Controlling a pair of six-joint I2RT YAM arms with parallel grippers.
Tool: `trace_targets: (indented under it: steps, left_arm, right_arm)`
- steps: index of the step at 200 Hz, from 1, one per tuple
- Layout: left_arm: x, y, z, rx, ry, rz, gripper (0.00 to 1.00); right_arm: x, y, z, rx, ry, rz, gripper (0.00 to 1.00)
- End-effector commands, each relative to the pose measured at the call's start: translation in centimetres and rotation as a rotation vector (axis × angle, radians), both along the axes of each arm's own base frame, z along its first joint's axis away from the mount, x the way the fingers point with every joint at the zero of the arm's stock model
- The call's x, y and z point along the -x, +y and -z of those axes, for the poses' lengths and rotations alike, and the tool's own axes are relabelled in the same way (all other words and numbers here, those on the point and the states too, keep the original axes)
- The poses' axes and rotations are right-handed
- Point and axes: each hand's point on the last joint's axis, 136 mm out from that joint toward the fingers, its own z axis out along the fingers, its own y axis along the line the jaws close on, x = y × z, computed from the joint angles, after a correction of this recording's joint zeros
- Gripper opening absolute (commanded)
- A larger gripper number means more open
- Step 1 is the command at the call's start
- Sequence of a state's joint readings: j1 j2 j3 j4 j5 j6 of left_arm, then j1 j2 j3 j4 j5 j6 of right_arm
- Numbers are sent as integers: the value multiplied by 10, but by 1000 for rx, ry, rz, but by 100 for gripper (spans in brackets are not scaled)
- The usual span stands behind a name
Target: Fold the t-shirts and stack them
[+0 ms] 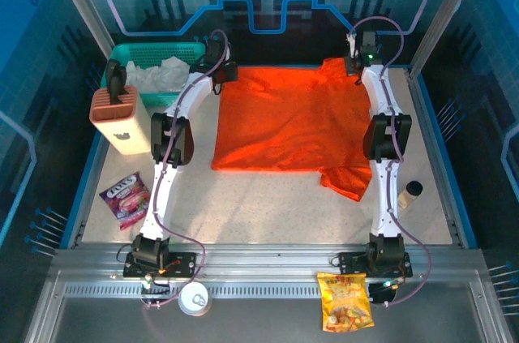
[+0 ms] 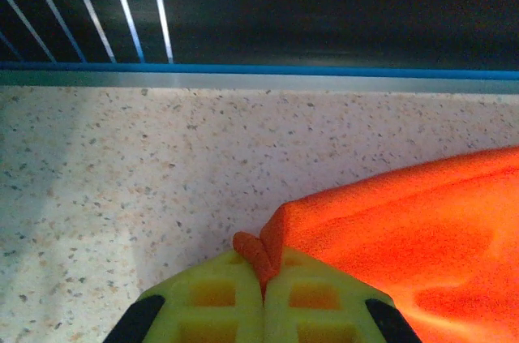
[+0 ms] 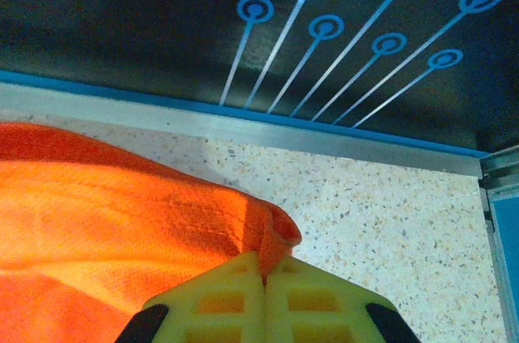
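We count one orange t-shirt (image 1: pixel 284 128), spread flat on the table (image 1: pixel 243 205). Our left gripper (image 2: pixel 263 282) is clamped on its 11 o'clock corner and our right gripper (image 3: pixel 263 270) on its 1 o'clock corner. The held edge runs 9 to 3. The cloth lies toward 6, so we judge the fold goes that way.

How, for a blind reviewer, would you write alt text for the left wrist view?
The left gripper, its yellow-green fingers shut, pinches a corner of a bright orange thin-cloth t-shirt over a speckled pale tabletop. A blue-edged metal rail and dark wall lie beyond.
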State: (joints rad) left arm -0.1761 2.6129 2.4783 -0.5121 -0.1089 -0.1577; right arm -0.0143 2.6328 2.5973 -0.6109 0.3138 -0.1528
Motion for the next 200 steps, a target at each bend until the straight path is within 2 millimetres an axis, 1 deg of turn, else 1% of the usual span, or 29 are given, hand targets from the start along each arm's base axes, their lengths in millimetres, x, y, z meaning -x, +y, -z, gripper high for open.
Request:
trace_targets:
  steps: [1, 7, 33, 34, 38, 41, 52, 77, 107, 133, 154, 176, 200]
  left_arm:
    - [-6, 9, -37, -3, -71, -23, 0]
    - [-5, 9, -38, -4, -71, -21, 0]
    - [6, 8, -43, 2, -65, -6, 0]
    - [7, 8, -45, 2, -69, -5, 0]
    - [9, 8, -46, 2, -69, -5, 0]
    - [11, 8, -49, 2, -73, -4, 0]
    - [18, 9, -48, 0, -67, -2, 0]
    - [34, 5, -44, 23, -54, 20, 0]
    - [48, 0, -33, 18, -31, 31, 0]
    - [57, 0, -19, -3, -7, 26, 0]
    - [61, 3, -9, -18, 16, 17, 0]
    - [64, 4, -2, -27, 33, 12, 0]
    - [68, 5, 3, -34, 48, 14, 0]
  right_arm:
    - [0, -14, -61, -28, -155, 65, 0]
    - [4, -14, -61, -36, -153, 68, 0]
    - [25, -12, -74, -72, -153, 76, 0]
    - [26, -12, -75, -74, -153, 75, 0]
    - [29, -11, -69, -79, -141, 74, 0]
    - [33, -10, -83, -84, -162, 72, 0]
    - [44, -8, -87, -97, -161, 68, 0]
    - [67, -1, -86, -137, -141, 61, 0]
    - [92, 5, -72, -172, -113, 66, 0]
    - [109, 7, -51, -192, -77, 79, 0]
    - [119, 9, -32, -206, -47, 84, 0]
    - [127, 9, -12, -220, -16, 97, 0]
    - [135, 10, 2, -229, 5, 107, 0]
